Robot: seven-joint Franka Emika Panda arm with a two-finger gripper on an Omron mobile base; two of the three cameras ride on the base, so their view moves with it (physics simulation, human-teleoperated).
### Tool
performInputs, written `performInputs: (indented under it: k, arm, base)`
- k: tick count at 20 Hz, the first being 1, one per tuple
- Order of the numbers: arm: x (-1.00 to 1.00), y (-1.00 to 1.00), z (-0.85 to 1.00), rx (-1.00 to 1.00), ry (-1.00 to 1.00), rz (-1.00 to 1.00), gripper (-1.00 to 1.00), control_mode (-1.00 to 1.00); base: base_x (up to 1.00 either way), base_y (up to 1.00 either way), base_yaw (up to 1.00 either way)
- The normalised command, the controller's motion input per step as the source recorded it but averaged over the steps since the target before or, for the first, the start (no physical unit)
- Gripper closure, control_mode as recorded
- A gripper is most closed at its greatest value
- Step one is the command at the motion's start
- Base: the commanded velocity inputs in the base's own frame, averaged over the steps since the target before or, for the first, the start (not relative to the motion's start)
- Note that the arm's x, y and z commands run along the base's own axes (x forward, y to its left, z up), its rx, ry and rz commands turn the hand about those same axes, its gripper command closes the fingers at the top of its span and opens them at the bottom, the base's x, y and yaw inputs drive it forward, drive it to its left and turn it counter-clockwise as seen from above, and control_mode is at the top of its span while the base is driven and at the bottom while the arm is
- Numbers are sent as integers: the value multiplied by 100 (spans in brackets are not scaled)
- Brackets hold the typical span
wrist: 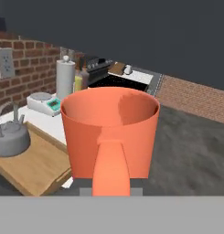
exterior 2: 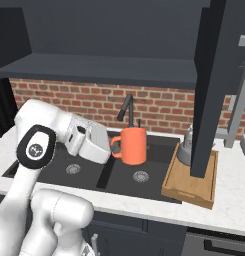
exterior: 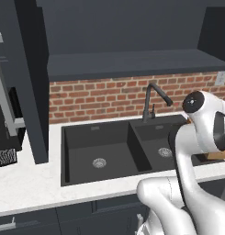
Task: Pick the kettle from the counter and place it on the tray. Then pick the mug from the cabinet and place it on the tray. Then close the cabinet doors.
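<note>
The fingers (exterior 2: 113, 148) hold the orange mug (exterior 2: 132, 145) by its loop handle, upright, in the air over the dark sink (exterior 2: 94, 172), with the mug's body just ahead of them. Beyond the mug, farther out from the fingers, the wooden tray (exterior 2: 191, 187) lies on the white tabletop (exterior 2: 229, 210) beside the sink, and the grey kettle (wrist: 10, 135) stands on it. An open cabinet door (exterior 2: 209, 90) hangs in front of the tray.
</note>
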Motion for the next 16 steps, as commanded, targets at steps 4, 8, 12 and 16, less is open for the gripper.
performInputs:
  k: [4,8,12,16]
  arm:
    - [24,-53,-50,0,5,-28,100,-100]
    - [43,-38,-47,0,7,-28,100,-100]
    - [46,-19,-54,0,0,-22,100,-100]
    - [53,-26,-53,0,0,-14,100,-100]
  base:
    - [0,0,0]
    - [0,0,0]
    - [0,0,0]
    - [0,0,0]
